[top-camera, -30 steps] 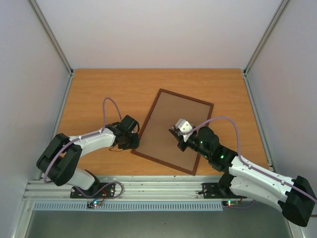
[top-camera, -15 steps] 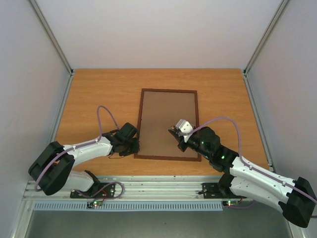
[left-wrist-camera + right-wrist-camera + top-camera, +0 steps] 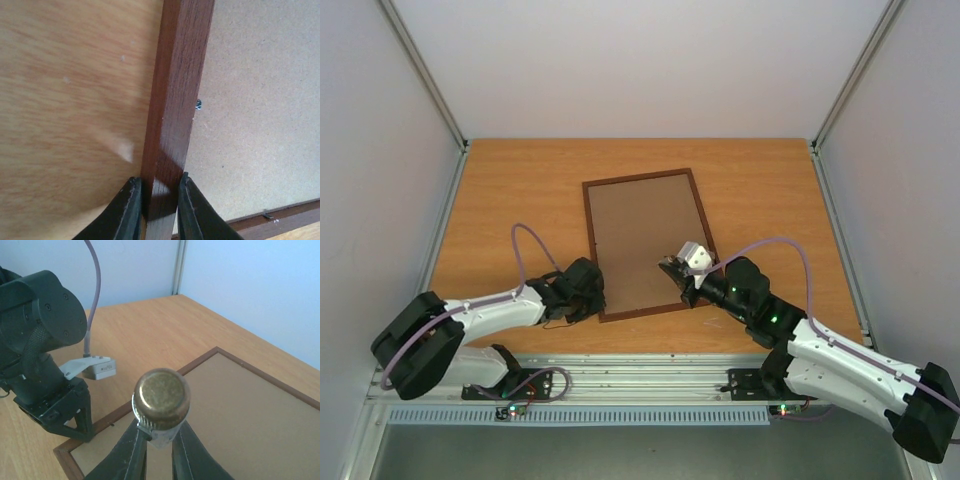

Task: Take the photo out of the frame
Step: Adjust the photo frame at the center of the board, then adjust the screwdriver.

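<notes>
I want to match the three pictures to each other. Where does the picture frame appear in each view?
Top external: the frame lies back up in the centre, slightly turned.
Left wrist: its dark rail runs top to bottom through the centre, brown back at right.
Right wrist: lower right, behind the brass-capped piece; one corner at bottom left.
Shared landmark: the left gripper pinching the rail near that corner.

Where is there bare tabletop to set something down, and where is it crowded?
Free: the far strip of table between the frame and the back wall, plus patches between the frame and each side wall. Crowded: the near edge, where the left gripper pinches the frame's rail and the right gripper holds a brass-capped tool over its near end.
</notes>
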Motion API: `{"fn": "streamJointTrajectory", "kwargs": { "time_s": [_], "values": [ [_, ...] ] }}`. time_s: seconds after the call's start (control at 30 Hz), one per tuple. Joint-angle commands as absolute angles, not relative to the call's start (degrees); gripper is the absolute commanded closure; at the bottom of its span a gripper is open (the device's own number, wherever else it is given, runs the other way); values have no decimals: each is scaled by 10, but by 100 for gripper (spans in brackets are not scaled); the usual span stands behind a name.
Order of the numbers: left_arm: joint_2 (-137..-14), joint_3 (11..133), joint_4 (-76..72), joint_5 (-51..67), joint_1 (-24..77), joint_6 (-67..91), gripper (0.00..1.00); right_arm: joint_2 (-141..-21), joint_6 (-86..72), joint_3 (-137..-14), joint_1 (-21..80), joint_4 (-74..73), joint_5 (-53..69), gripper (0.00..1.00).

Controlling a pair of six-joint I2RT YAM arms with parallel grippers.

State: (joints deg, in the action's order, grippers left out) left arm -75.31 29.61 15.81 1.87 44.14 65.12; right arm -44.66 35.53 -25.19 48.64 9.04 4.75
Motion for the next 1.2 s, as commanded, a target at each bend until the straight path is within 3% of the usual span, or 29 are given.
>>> {"fn": "streamJointTrajectory", "kwargs": {
  "time_s": [0.0, 0.23, 0.4, 0.57, 1.17],
  "values": [
    [-712, 266, 163, 4, 444, 699, 80, -438, 332, -256, 487, 112, 71, 99],
    [-536, 230, 223, -52, 444, 699, 55, -475, 300, -261, 489, 148, 85, 99],
    [-413, 240, 239, -76, 443, 681, 31, -513, 267, -254, 496, 233, 90, 99],
    [-341, 243, 196, -73, 443, 671, 17, -567, 245, -245, 512, 344, 99, 99],
    [-337, 183, -147, 18, 443, 805, 10, -680, 234, -242, 598, 595, 66, 99]
  ]
}}
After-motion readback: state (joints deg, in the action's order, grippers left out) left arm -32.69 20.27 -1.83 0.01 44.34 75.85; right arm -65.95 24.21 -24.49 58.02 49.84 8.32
